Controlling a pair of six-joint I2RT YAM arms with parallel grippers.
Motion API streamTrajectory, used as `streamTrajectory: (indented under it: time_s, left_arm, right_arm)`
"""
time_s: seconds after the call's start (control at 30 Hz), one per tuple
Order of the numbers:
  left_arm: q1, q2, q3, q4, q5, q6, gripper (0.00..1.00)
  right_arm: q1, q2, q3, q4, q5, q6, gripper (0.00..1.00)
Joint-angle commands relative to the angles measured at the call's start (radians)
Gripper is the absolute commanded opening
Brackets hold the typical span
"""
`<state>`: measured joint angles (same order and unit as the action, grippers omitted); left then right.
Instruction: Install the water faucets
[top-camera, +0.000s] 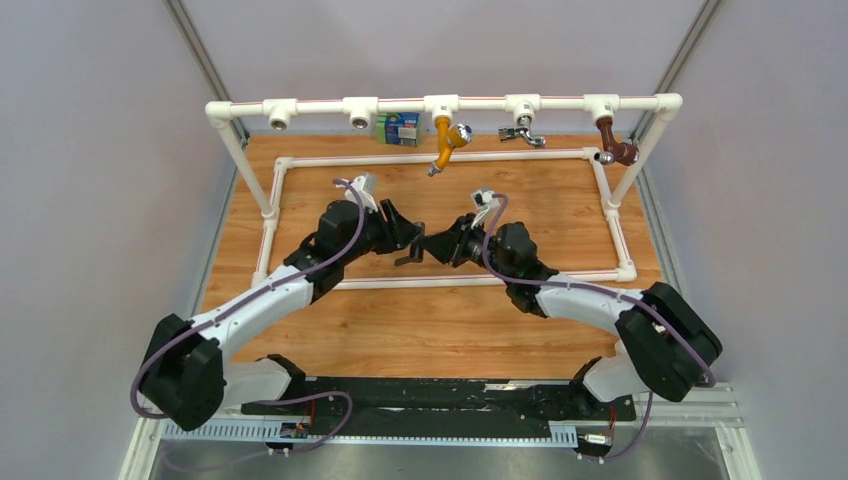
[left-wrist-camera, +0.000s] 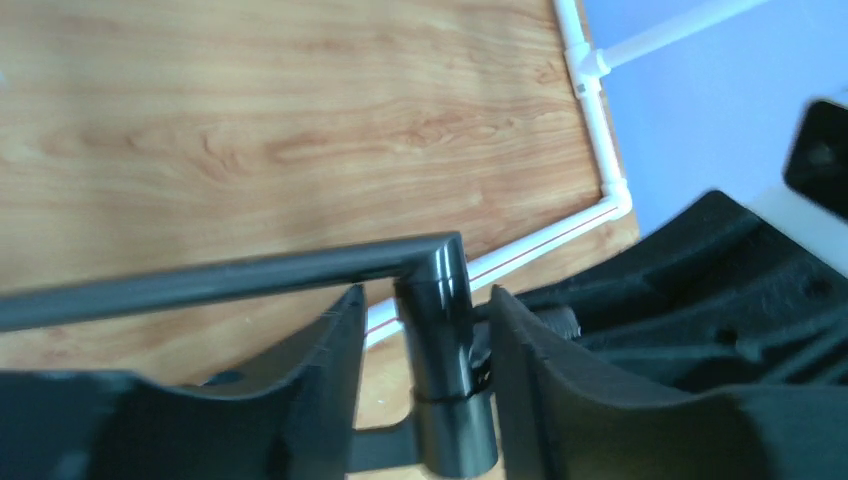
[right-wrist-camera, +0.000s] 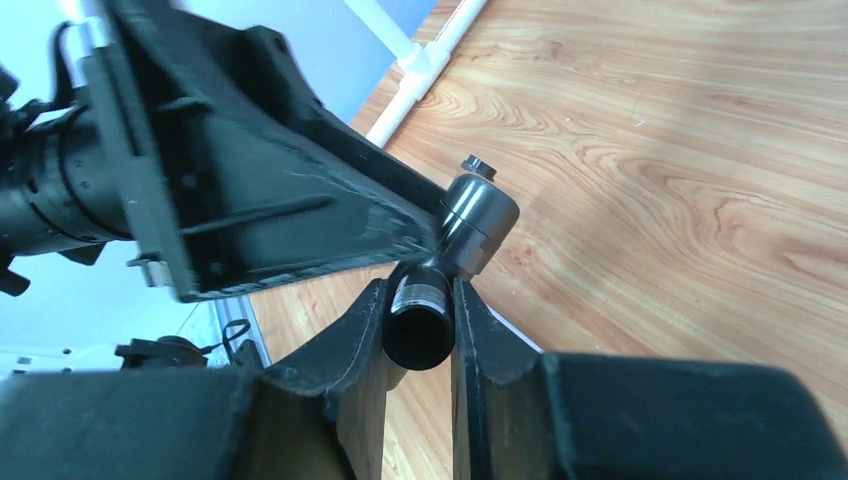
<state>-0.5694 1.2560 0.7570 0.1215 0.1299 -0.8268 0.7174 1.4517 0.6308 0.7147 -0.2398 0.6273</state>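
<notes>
the long dark grey metal faucet (left-wrist-camera: 250, 275) is handed over: clamped by the right gripper (right-wrist-camera: 420, 295), left gripper (left-wrist-camera: 425, 300) parted around it; left withdrawal is needed next.

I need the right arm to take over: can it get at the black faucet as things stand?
Yes, it seems so: the right gripper is shut on the open end of the black faucet, and the left gripper stands parted around its body, not blocking.

No text can be read; print on the small blue-green box (top-camera: 398, 128) is too small.
</notes>
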Motion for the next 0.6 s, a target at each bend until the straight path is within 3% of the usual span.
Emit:
streamTrajectory:
  time_s: [0.0, 0.03, 0.17, 0.3, 0.37, 0.57]
  left_arm:
    - [0.005, -0.154, -0.004, 0.129, -0.035, 0.292, 0.62]
    - [0.005, -0.174, -0.001, 0.122, -0.035, 0.343, 0.70]
    - [0.005, -0.273, 0.027, 0.031, -0.013, 0.604, 0.84]
    - [0.005, -0.395, -0.039, 0.093, 0.036, 0.825, 0.85]
    - [0.002, -0.432, -0.090, 0.115, 0.112, 1.021, 0.84]
    - [-0.010, -0.477, -0.168, 0.104, 0.220, 1.224, 0.80]
  right_arm:
    - [-0.045, -0.100, -0.011, -0.046, 0.008, 0.081, 0.00]
    - [-0.053, -0.114, -0.003, -0.084, 0.002, 0.084, 0.00]
    - [-0.093, -0.181, 0.035, -0.227, -0.055, 0.103, 0.00]
    - [-0.125, -0.234, 0.024, -0.258, -0.102, 0.161, 0.00]
    - [-0.130, -0.257, 0.023, -0.276, -0.116, 0.181, 0.00]
    - [-0.148, -0.324, 0.061, -0.365, -0.148, 0.224, 0.00]
